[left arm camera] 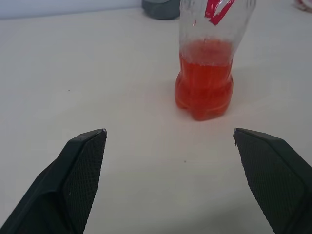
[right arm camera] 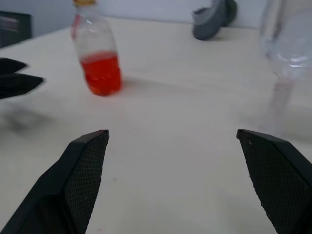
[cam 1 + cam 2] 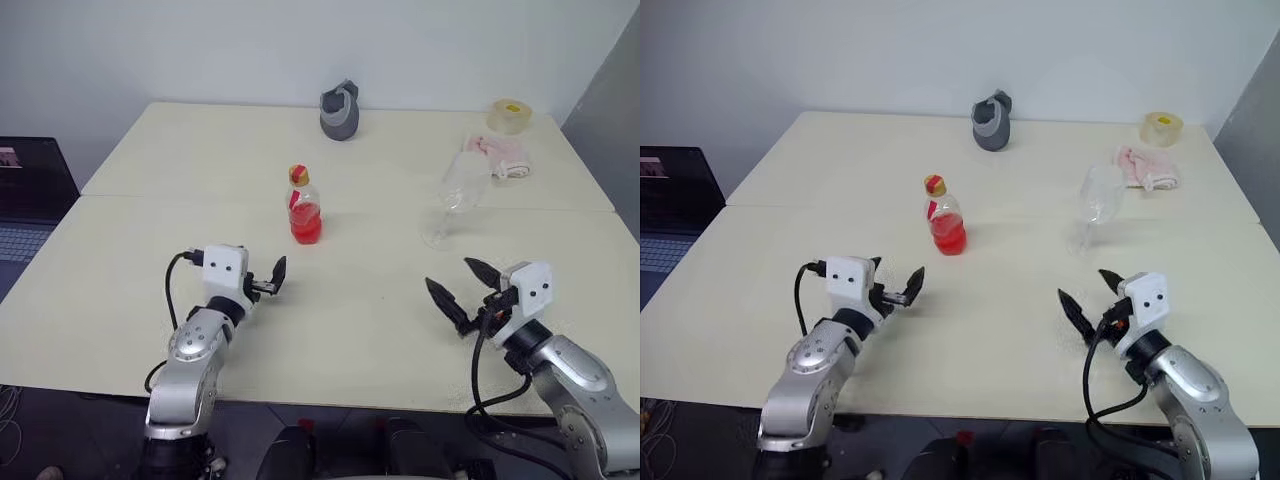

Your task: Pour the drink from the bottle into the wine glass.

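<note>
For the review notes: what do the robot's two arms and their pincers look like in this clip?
Both arms are silver-grey metal with rounded joint housings. Each wrist carries a white boxy block with small dark dots, and a black cable loops beside it. The left pincer and right pincer each have two black pointed fingers with finely textured inner faces.

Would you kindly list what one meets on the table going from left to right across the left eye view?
Left gripper → bottle → grey cup-like object → wine glass → yellow tape roll.
</note>
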